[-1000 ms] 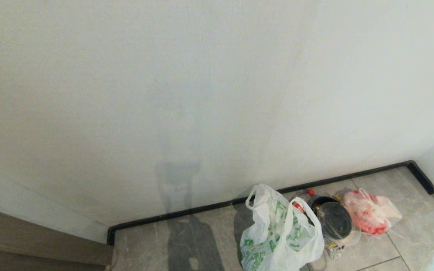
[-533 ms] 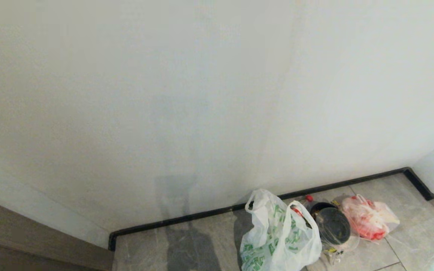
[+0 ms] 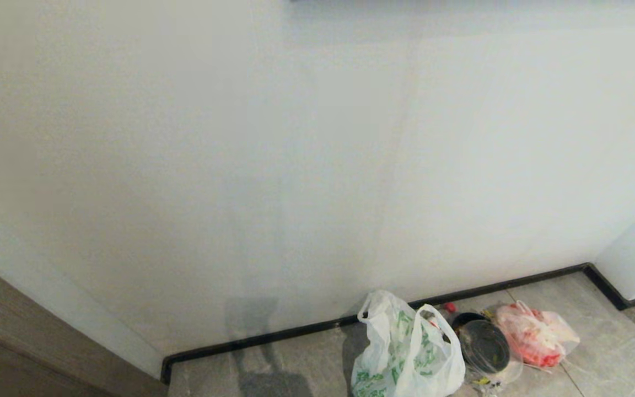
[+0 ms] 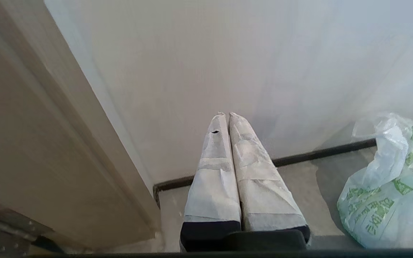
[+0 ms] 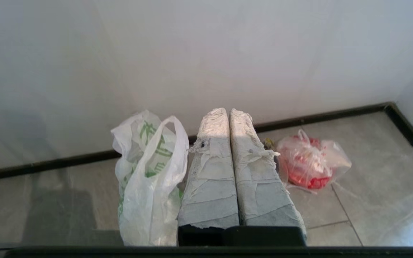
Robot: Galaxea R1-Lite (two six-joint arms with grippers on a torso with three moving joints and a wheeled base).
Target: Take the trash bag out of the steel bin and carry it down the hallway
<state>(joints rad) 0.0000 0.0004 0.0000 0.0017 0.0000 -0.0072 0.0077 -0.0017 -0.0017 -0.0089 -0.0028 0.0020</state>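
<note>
- The trash bag [image 3: 405, 353] is standing on the floor tiles [image 3: 598, 331] by the baseboard [image 3: 295, 331], just left of the steel bin [image 3: 485, 344], not inside it.
- It is looking light, soft and crinkly; its loop handles [image 5: 172, 132] are offering the best hold.
- The left gripper [image 4: 227, 116] and the right gripper [image 5: 228, 111] are both sitting clenched and empty.
- Only the head view is showing the bin; the right wrist view is hiding it behind the fingers.
</note>
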